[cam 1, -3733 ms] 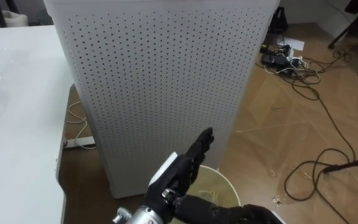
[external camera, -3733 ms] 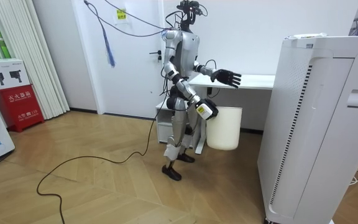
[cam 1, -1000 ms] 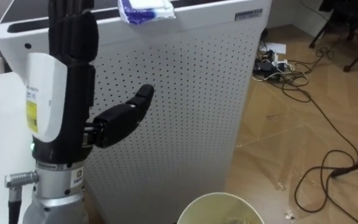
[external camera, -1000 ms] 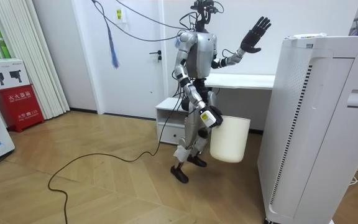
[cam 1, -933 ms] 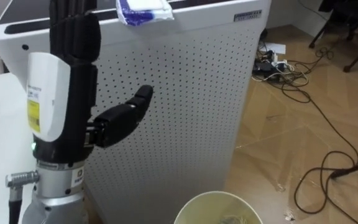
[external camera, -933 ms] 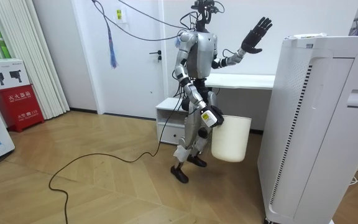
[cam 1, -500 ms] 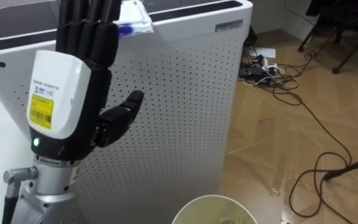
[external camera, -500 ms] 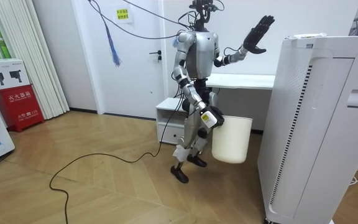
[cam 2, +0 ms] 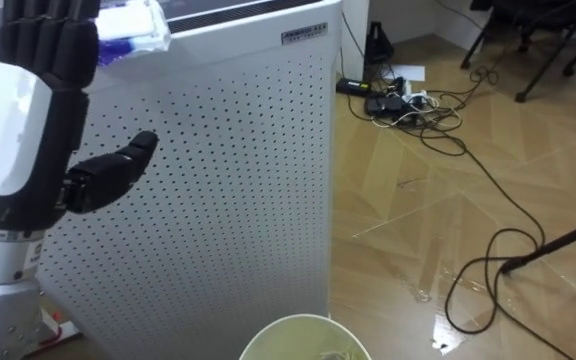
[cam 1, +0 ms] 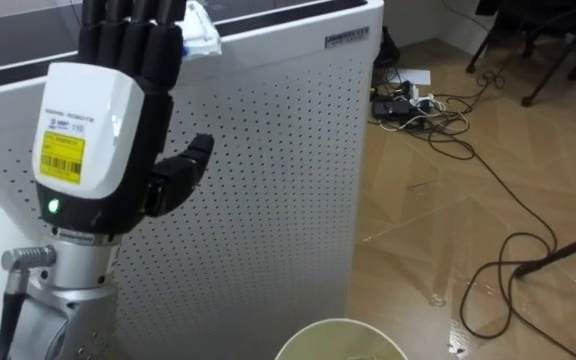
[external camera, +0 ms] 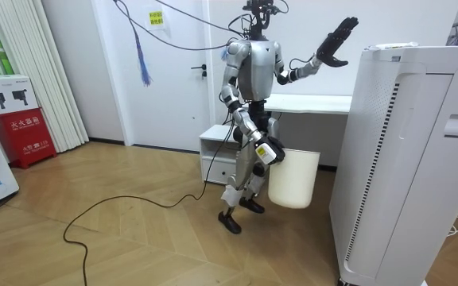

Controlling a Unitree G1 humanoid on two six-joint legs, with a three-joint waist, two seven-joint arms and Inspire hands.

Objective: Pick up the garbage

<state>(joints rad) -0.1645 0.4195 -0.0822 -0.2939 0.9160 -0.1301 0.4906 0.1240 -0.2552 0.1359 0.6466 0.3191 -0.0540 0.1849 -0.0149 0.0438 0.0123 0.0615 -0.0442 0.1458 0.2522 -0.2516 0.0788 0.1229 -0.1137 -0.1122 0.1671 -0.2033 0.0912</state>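
1 left hand raised open, wrapper atop white unit

A crumpled blue-and-white wrapper is lying atop the tall white perforated cabinet; cables are sprawling across the wooden floor.

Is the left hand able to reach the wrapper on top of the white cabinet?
Probably yes: the open left hand is raised at the wrapper's height, with nothing standing between them.

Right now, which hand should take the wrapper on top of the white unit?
Left. The left hand is raised open near the wrapper on the white unit; the right hand is down at the bin.
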